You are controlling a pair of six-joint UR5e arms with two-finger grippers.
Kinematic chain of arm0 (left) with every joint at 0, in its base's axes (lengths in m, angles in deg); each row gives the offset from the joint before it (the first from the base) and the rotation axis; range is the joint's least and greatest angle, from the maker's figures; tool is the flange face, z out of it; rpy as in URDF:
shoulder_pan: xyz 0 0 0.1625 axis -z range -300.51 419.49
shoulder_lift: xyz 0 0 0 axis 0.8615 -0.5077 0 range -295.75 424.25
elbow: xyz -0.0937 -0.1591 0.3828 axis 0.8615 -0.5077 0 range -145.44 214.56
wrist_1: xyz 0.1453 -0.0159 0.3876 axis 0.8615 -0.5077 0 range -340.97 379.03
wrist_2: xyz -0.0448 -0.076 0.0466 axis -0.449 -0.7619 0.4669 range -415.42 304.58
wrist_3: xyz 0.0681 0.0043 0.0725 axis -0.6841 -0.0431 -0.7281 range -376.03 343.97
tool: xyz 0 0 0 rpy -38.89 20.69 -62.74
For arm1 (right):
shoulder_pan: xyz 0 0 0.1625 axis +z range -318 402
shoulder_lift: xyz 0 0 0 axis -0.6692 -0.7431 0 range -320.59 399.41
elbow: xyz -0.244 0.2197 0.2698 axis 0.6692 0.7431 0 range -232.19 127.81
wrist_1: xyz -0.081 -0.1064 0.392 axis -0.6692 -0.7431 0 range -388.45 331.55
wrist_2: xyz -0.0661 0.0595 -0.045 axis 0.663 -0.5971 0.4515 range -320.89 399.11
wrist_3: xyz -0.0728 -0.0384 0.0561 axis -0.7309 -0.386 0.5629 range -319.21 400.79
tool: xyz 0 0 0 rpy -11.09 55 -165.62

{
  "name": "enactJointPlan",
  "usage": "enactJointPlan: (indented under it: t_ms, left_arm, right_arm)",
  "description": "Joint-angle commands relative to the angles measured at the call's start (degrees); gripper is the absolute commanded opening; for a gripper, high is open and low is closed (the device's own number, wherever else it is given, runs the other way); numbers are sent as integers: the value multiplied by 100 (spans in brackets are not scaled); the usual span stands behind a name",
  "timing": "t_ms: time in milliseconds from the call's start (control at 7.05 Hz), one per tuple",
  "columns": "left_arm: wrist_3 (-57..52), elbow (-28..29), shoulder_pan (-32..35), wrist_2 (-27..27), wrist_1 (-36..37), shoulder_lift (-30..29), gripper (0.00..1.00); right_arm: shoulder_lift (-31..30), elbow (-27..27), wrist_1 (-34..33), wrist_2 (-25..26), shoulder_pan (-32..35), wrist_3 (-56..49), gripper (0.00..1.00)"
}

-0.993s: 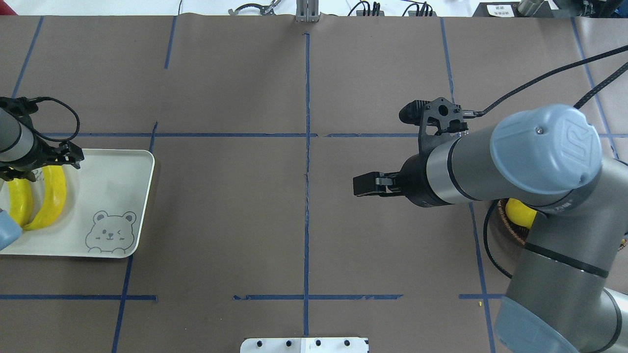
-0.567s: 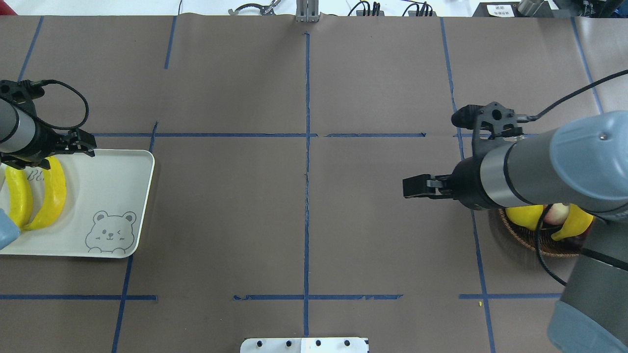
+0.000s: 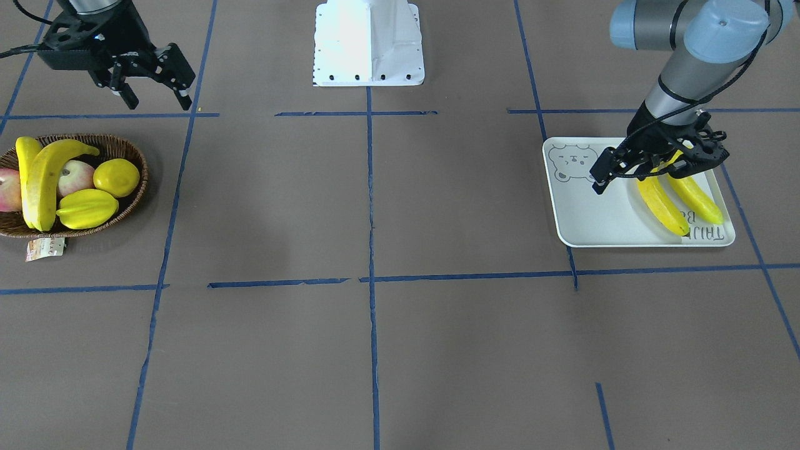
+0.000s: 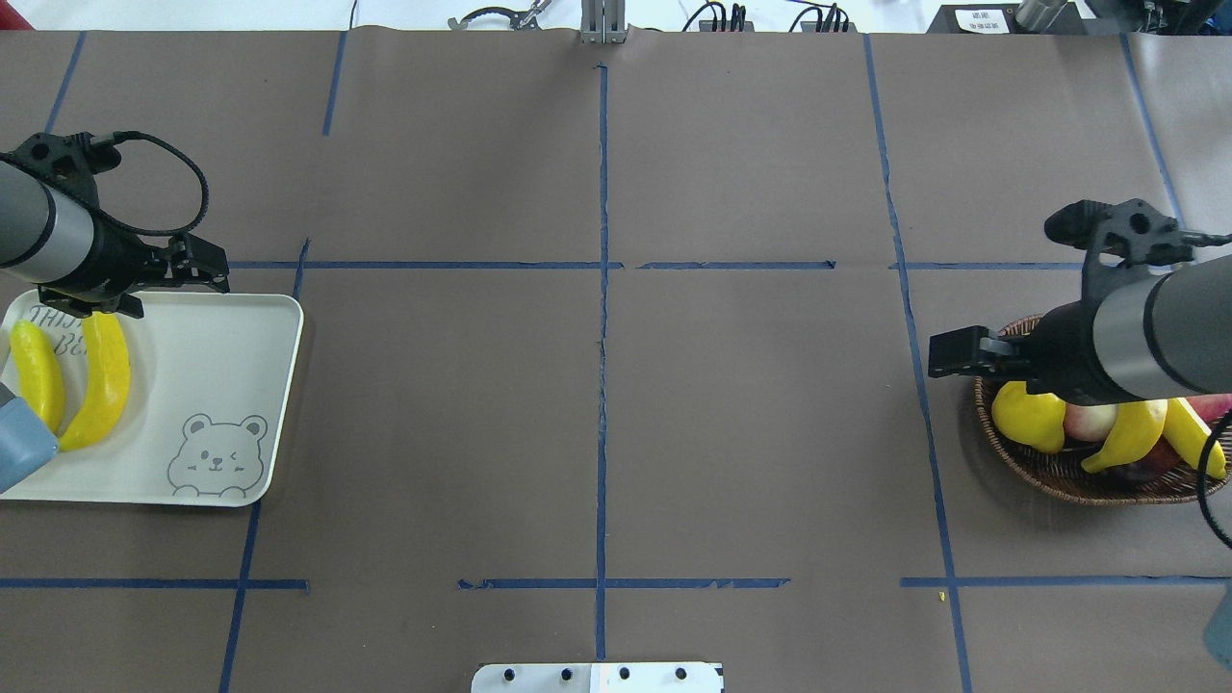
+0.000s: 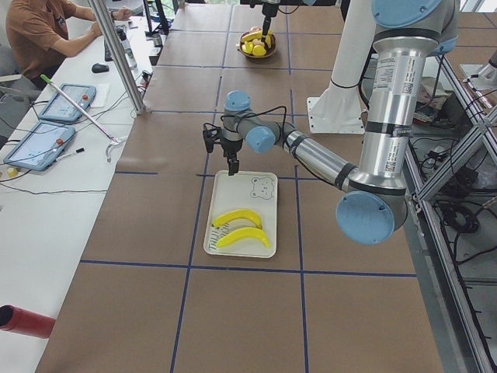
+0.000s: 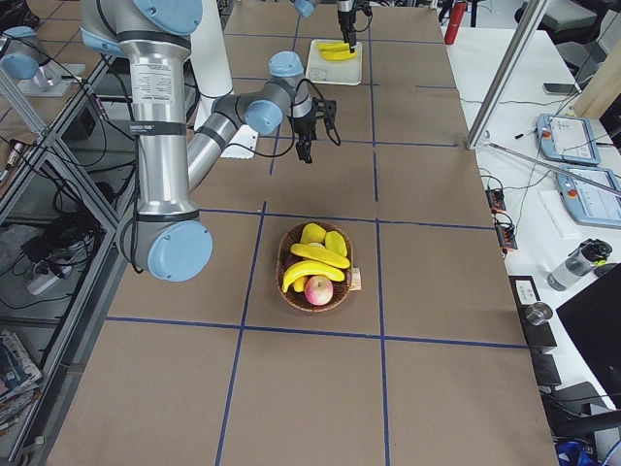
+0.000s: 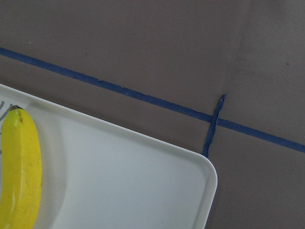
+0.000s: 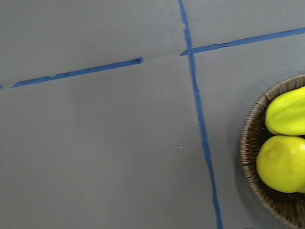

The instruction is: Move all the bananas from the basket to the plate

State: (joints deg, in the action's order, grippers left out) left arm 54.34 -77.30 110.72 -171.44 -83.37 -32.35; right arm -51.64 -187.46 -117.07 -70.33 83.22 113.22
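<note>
Two bananas [image 4: 38,385] [image 4: 101,380] lie side by side on the white bear plate [image 4: 221,356]; they also show in the front view [image 3: 659,203]. My left gripper [image 4: 175,292] hangs open and empty over the plate's far edge, clear of them. Two more bananas [image 3: 47,175] [image 3: 25,169] lie in the wicker basket [image 3: 134,156]. My right gripper [image 3: 157,100] is open and empty, raised beside the basket's rim [image 4: 1059,476] on the side toward the table's middle. The right wrist view shows the basket's edge [image 8: 250,157] and yellow fruit inside it.
The basket also holds a lemon [image 3: 117,177], a starfruit [image 3: 87,208] and reddish round fruit [image 3: 74,175]. A paper tag [image 3: 45,248] lies by the basket. The white robot base [image 3: 369,44] stands at mid table edge. Blue tape lines cross the brown table.
My right arm has swung from the table's middle over to the basket. My left gripper has moved off the bananas toward the plate's far edge. Both stay open.
</note>
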Motion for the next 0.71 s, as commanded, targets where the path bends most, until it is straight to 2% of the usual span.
enactJointPlan:
  t_ms: [0, 284, 426, 567]
  left_arm:
    - [2, -168, -16, -17, -8, -130, 100]
    - [133, -204, -34, -17, -8, -236, 100]
    - [143, -196, -51, -17, 0, -271, 100]
    - [256, -178, -51, -17, 0, -358, 100]
  right_arm:
    - [-307, 175, 11, -838, 841, -185, 100]
    - [-657, 343, 151, -930, 1029, -369, 100]
    - [-1077, 543, 779, -1008, 1316, -832, 100]
    - [-1325, 902, 1551, -1218, 1389, -871, 100]
